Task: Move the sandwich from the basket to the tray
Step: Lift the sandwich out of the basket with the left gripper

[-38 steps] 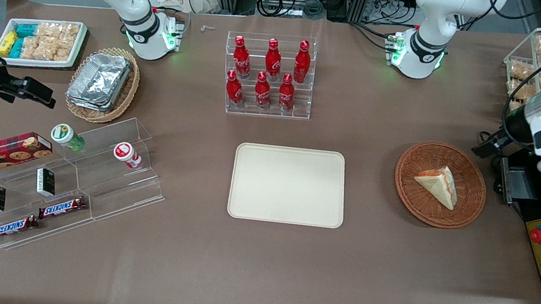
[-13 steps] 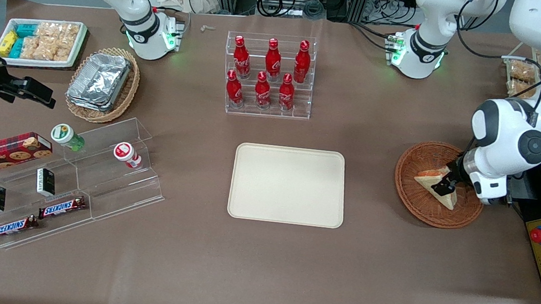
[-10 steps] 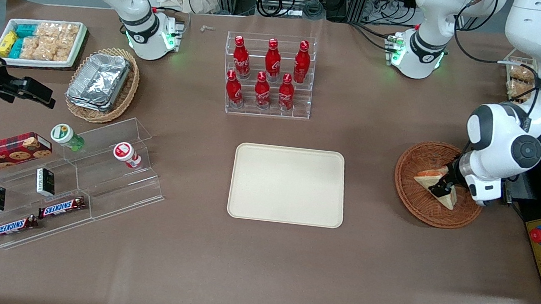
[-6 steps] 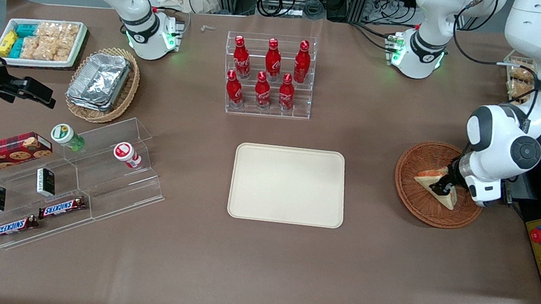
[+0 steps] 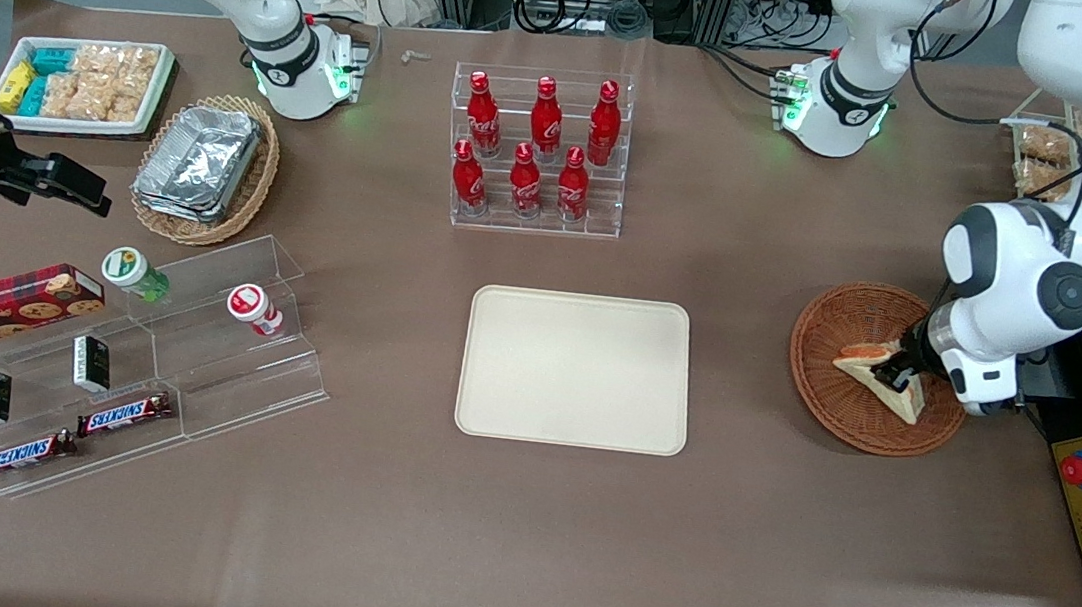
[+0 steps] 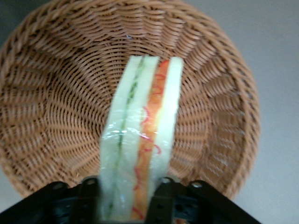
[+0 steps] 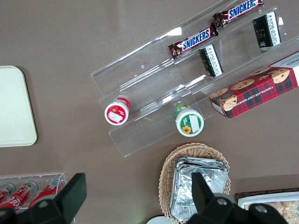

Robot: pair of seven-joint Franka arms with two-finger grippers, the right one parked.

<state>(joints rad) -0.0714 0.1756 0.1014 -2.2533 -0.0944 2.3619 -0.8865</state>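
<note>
The left arm's hand (image 5: 896,375) is down inside the round reddish-brown basket (image 5: 841,416), toward the working arm's end of the table (image 5: 518,522), and its two fingers (image 6: 88,193) are closed on the sandwich (image 5: 871,368), one pressing each bread face of the wedge. In the wrist view the sandwich (image 6: 140,144) stands on edge between those fingers, its green and red-orange filling layers facing the camera, with the woven basket (image 6: 56,93) all around it. The cream tray (image 5: 576,369) lies flat at the middle of the table, well apart from the basket, with nothing on it
</note>
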